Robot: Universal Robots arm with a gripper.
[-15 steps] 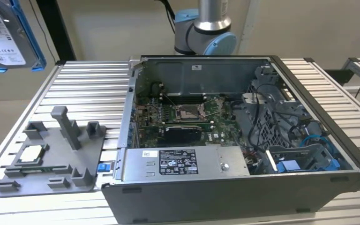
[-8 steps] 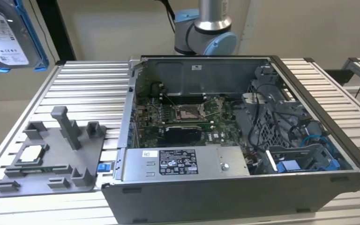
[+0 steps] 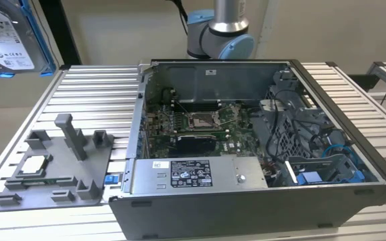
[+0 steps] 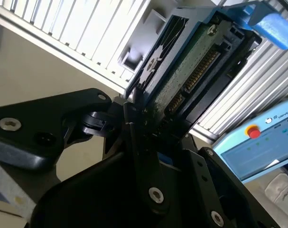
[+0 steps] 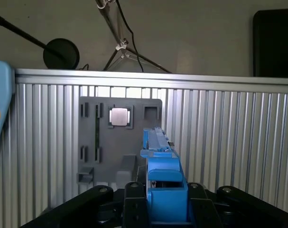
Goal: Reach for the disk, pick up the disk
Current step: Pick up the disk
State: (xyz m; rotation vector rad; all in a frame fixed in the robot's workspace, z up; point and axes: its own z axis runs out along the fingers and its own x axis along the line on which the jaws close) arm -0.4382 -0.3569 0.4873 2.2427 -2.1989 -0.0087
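Jaws clenched on the disk (image 4: 189, 66), grasping one end; green circuit side faces the second wrist view. In the exterior view the disk hangs at upper left, label showing, well above the bench (image 3: 99, 85). On the bench: grey fixture plate (image 3: 59, 173) carrying a small square chip (image 3: 33, 164). Open computer case (image 3: 247, 213) beside it, toward the exterior view's right.
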